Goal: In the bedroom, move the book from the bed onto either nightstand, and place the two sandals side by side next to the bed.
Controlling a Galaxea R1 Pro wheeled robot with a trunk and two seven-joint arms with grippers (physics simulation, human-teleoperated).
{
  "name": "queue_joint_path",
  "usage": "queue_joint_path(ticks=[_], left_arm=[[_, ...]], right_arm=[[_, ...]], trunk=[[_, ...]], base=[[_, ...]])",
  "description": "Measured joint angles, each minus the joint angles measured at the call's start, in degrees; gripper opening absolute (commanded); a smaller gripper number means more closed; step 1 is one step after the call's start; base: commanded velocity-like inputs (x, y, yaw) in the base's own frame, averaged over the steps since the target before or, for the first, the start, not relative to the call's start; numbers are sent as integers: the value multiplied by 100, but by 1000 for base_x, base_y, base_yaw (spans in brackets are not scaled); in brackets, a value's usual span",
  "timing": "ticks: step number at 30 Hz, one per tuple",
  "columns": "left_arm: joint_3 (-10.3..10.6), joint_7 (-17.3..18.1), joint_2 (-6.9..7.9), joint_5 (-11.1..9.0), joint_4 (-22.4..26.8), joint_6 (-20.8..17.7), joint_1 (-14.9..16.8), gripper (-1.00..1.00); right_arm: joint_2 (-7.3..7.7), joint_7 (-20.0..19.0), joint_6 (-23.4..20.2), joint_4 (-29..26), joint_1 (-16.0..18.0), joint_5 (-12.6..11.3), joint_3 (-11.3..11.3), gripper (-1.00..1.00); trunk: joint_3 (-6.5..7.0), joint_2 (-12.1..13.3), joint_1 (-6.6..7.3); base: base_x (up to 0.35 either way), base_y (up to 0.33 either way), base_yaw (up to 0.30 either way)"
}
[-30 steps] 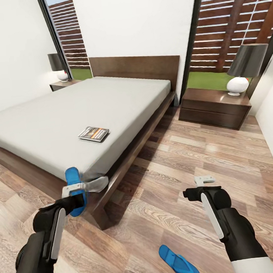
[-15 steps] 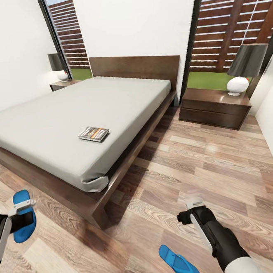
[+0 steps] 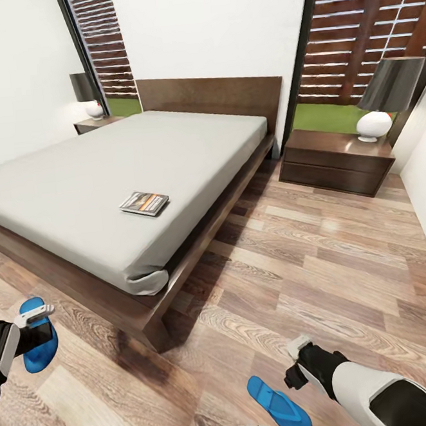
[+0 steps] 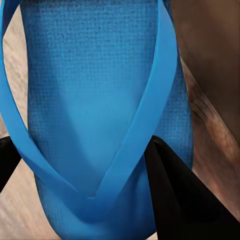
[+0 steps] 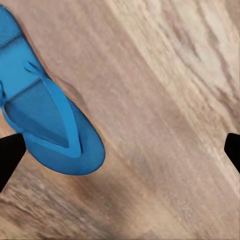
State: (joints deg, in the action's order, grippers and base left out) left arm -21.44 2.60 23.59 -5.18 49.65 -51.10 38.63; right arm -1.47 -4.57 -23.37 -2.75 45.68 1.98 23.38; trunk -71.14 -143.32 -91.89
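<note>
Left pincer (image 3: 30,319): at about 8 o'clock in the head view, clamped on one blue sandal (image 3: 38,335); in the left wrist view its dark fingers (image 4: 175,195) press the sole on both sides, with the strap facing the camera.

Held sandal risk: it hangs above the floor (image 3: 320,262), out past the foot corner of the bed (image 3: 107,183). I judge that if let go from there it could bounce, flip strap-down or skid under the frame.

Right pincer (image 3: 297,360): at about 5 o'clock, low over the planks. The right wrist view shows two dark tips (image 5: 9,157) spread wide apart with one end of the second sandal at the left between them and bare wood across the rest, so it is open and holds nothing.

Second sandal (image 3: 278,406): flat on the floor at 6 o'clock, strap up, just beside the right pincer but apart from it.

Second sandal risk: it sits off to one side between the open jaws, so a closing move now would likely nudge the sandal away.

Pairing risk: the two sandals are well apart, one on each side of the bed corner, so they may end up skewed rather than side by side.

Book (image 3: 144,203): flat on the mattress near the side edge, at about 9 to 10 o'clock, untouched.

Nightstand (image 3: 334,160): at 2 o'clock, with a lamp (image 3: 384,98) on top that a placing arm could knock.
</note>
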Motion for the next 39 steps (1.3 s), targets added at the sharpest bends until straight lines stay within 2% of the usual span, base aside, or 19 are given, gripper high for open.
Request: queue_joint_path(ticks=[3,6,8,9,11,14,21,24,31,34,37,39], left_arm=[[-84,10,-21,6,234,18,-13,-100],[-442,52,-39,33,974,4,-252,-100],[-638,72,-71,-70,1655,-29,-538,-100],[-713,74,-179,-195,2185,-67,-720,-100],[-776,69,-396,-249,2915,-310,-914,-100],[-800,61,-527,-230,3302,-496,-1002,-100],[-802,58,-575,-212,3404,-546,-1027,-100],[-807,59,-615,-207,3407,-548,-1027,-100],[-809,59,-627,-200,3408,-548,-1027,-100],[-809,60,-627,-199,3408,-548,-1027,-100],[-809,60,-626,-199,3408,-548,-1027,-100],[-809,60,-621,-199,3408,-548,-1027,-100]], right_arm=[[9,-224,86,34,24,63,96,100],[12,-313,172,43,33,85,134,100],[9,-349,197,46,37,91,145,100],[7,-379,205,47,38,93,151,100],[-5,-428,213,48,36,94,156,100],[-18,-459,252,46,39,101,162,100],[-24,-425,1014,-125,42,96,223,100],[-28,-404,1474,-141,40,96,229,100],[-29,-429,1861,-145,42,120,233,100],[-29,-519,1866,-139,42,341,253,100],[-34,-581,1690,-132,40,683,254,100],[-37,-615,1540,-139,41,816,253,100]], trunk=[[-66,-4,-8],[-133,-8,-15],[-177,-11,-20],[-199,-13,-23],[-244,-15,-28],[-310,-19,-36],[-466,-28,-54],[-532,-32,-62],[-687,-42,-80],[-754,-46,-88],[-820,-50,-95],[-865,-53,-100]], base=[[0,0,0],[0,0,0],[0,0,0],[0,0,0],[0,0,0],[0,0,0],[0,0,0],[0,0,0],[0,0,0],[0,0,0],[0,0,0],[0,0,0]])
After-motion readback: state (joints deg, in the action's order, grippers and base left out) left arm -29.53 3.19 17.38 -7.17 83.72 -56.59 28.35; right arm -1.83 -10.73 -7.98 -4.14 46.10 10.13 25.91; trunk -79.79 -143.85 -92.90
